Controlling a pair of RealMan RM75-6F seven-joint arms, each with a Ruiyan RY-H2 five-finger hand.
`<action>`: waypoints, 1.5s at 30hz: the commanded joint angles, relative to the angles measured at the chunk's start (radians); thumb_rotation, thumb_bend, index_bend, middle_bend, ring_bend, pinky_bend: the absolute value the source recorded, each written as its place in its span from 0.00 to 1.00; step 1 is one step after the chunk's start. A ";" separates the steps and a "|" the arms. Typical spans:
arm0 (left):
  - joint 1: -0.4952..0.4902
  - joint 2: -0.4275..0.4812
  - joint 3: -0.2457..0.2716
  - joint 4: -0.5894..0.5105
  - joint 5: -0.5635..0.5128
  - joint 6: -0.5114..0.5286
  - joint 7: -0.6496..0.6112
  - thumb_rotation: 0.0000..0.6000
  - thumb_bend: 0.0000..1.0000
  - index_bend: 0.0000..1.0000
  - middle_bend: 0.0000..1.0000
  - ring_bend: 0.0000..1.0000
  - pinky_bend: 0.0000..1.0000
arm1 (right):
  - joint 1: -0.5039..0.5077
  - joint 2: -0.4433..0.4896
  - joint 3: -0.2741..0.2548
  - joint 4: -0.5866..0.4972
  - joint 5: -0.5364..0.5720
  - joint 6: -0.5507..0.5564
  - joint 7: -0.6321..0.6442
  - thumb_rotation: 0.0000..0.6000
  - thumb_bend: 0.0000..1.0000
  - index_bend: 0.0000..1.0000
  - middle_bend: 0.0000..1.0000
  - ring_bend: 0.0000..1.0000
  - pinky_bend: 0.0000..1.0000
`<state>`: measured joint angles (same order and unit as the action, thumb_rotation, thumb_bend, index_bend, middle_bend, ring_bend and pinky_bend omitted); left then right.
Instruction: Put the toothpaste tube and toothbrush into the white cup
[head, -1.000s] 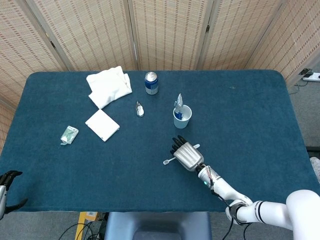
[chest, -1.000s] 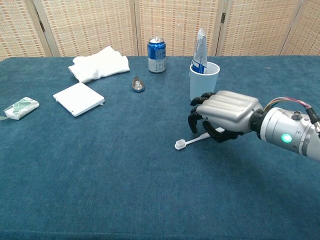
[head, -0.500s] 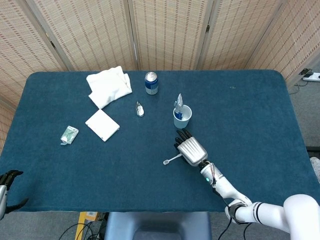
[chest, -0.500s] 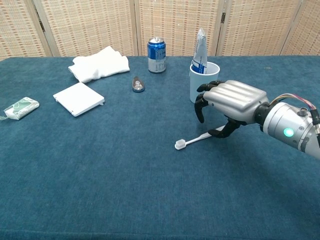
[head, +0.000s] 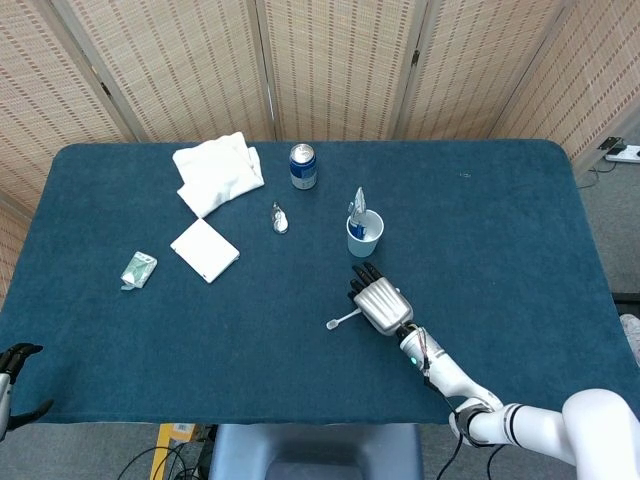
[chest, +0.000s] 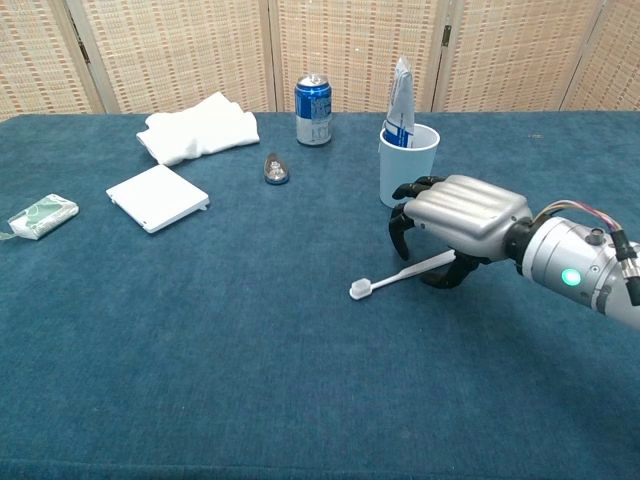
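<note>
The white cup (head: 364, 236) (chest: 408, 165) stands upright near the table's middle, and the toothpaste tube (head: 357, 210) (chest: 399, 105) stands in it. The white toothbrush (head: 345, 319) (chest: 395, 277) lies just in front of the cup, its head resting on the cloth to the left. My right hand (head: 380, 300) (chest: 465, 210) covers the handle end, which runs between the thumb below and the curled fingers above, but it does not yet pinch the handle. My left hand (head: 12, 375) hangs off the table's near left corner, fingers apart and holding nothing.
A blue can (head: 303, 166) (chest: 313, 96) stands behind the cup. A folded white cloth (head: 218, 172), a flat white box (head: 204, 249), a small green packet (head: 138, 269) and a small metal object (head: 279, 217) lie to the left.
My right hand rose off the toothbrush, shifted toward the cup, then came down again with the thumb under the handle end. The brush head stayed where it was.
</note>
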<state>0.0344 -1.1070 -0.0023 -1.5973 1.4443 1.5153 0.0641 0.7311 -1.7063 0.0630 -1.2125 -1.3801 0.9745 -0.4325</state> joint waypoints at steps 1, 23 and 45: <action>0.001 0.001 0.000 0.001 0.000 0.000 -0.001 1.00 0.19 0.26 0.25 0.27 0.28 | -0.001 -0.006 0.001 0.009 0.001 -0.003 -0.003 1.00 0.22 0.49 0.32 0.08 0.11; 0.007 -0.004 0.002 0.015 -0.003 -0.001 -0.005 1.00 0.19 0.26 0.25 0.27 0.28 | 0.012 -0.045 0.012 0.062 -0.001 -0.034 -0.011 1.00 0.33 0.54 0.32 0.08 0.11; 0.001 0.001 -0.002 -0.002 0.007 0.000 0.008 1.00 0.19 0.26 0.25 0.27 0.28 | -0.108 0.090 0.145 -0.134 -0.017 0.232 0.494 1.00 0.41 0.60 0.36 0.10 0.11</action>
<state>0.0357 -1.1063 -0.0042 -1.5988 1.4511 1.5149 0.0720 0.6481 -1.6371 0.1682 -1.3183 -1.4138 1.1635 -0.0064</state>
